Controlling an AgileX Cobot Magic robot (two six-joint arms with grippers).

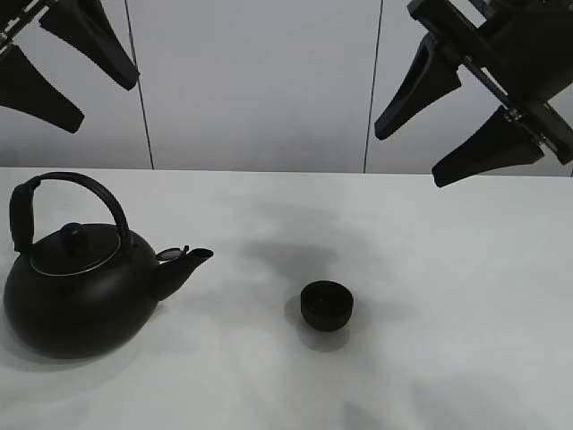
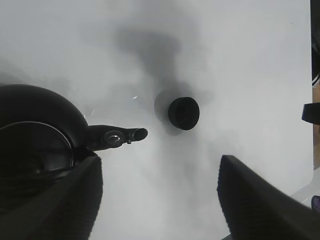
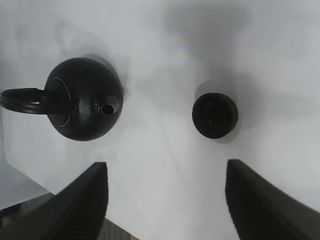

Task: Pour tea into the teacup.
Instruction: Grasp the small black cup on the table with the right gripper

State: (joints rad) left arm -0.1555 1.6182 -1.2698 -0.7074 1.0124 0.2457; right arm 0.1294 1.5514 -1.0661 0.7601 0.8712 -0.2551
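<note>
The small, low black teacup (image 1: 326,305) stands on the white table, right of centre; it also shows in the left wrist view (image 2: 183,113) and the right wrist view (image 3: 215,115). The big round black kettle (image 1: 76,288) with an arched handle stands at the left, its spout (image 1: 183,264) pointing toward the teacup; it shows in the wrist views too (image 2: 35,135) (image 3: 85,105). My left gripper (image 1: 67,58) hangs open and empty high above the kettle. My right gripper (image 1: 461,121) hangs open and empty high above the table's right side.
The white table (image 1: 448,269) runs to a pale panelled wall (image 1: 260,81) behind. The table's edge shows in the left wrist view (image 2: 312,125) and in the right wrist view (image 3: 20,185).
</note>
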